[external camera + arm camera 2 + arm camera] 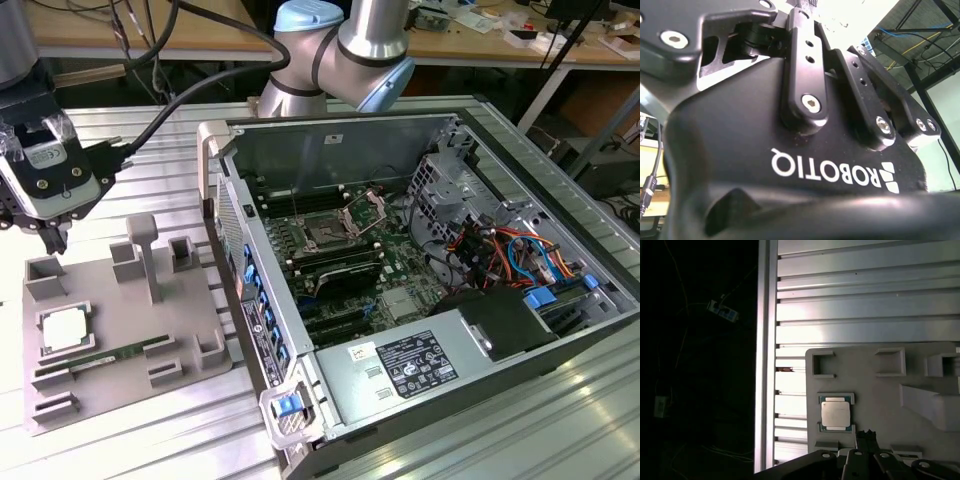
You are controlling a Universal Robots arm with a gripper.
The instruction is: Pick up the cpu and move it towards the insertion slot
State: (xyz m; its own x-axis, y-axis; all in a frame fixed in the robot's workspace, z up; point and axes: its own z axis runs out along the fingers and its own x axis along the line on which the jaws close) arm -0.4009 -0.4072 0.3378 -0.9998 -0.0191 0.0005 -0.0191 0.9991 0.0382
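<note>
On the ribbed metal table (pixel 150 140) the cpu (pixel 62 328) sits in a grey tray (pixel 110 300). The gripper is shut and empty, but it should centre squarely above the chip.

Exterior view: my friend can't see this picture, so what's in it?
The robot's gripper hangs by a grey holder tray, where the cpu lies in its pocket, not picked up yet. On the exterior view's right, an open computer case shows the insertion slot on its board.
</note>
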